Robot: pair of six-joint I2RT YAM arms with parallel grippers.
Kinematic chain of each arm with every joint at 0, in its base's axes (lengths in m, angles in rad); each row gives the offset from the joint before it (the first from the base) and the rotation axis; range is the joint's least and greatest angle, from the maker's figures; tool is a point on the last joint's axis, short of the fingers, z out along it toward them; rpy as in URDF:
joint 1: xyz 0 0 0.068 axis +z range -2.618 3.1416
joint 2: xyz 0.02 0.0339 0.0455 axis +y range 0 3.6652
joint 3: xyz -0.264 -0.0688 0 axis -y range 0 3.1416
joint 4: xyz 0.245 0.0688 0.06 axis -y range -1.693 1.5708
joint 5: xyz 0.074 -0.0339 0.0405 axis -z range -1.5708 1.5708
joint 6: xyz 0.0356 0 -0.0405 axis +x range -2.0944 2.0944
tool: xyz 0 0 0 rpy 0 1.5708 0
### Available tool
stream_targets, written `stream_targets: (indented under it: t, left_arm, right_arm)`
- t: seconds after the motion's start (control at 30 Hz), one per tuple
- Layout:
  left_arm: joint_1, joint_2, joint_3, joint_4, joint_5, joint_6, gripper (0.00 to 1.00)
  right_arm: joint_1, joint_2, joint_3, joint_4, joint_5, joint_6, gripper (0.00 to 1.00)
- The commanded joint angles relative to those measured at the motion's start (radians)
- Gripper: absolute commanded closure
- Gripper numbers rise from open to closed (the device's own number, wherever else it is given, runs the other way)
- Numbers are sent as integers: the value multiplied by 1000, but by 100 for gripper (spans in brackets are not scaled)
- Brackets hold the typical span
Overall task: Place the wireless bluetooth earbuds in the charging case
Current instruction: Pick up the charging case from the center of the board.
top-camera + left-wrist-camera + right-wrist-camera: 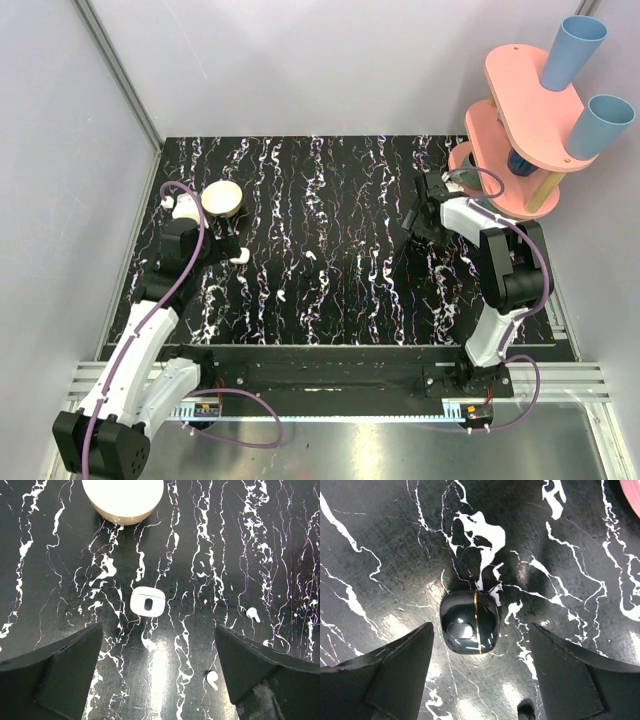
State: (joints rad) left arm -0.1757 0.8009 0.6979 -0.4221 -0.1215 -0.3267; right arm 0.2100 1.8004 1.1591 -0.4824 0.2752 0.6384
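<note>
There are two white earbuds. In the left wrist view one earbud lies on the table past the right finger. The other earbud lies nearer, just beside the inner edge of that same finger. They lie apart from each other and both are outside any case.

There is one bowl, round and cream, and it stands at the far left part of the black marbled table.

Between this bowl and the left gripper lies one small white charging case with round corners, a thin seam near its top and a dark oval in the middle. It sits in the line from the fingers to the cream bowl. The left gripper is spread wide above the table and holds nothing.

The right gripper is at the far right side, well apart from the white earbuds. Its jaws also stand wide, and one glossy black case with a thin gold seam lies on the table between them, touched by neither finger.

Behind the right arm stands one pink stand with three levels. It carries two light blue cups, both on the top level.
</note>
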Motion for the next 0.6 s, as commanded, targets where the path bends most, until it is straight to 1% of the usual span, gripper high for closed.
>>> stream_targets:
  t: [0.0, 0.13, 0.3, 0.47, 0.57]
  left_arm:
    - [8, 3, 35, 20, -36, -12, 1]
    - [13, 6, 35, 20, -44, -17, 1]
    - [19, 12, 32, 20, -52, -23, 1]
    - [22, 15, 32, 20, -49, -26, 1]
    - [24, 17, 34, 20, -49, -28, 1]
  right_arm:
    - [40, 31, 71, -10, 109, 23, 16]
    - [66, 74, 106, -54, 139, 24, 17]
    - [74, 94, 103, -67, 150, 46, 18]
    - [75, 103, 99, -67, 160, 50, 26]
    - [75, 111, 106, -65, 163, 44, 28]
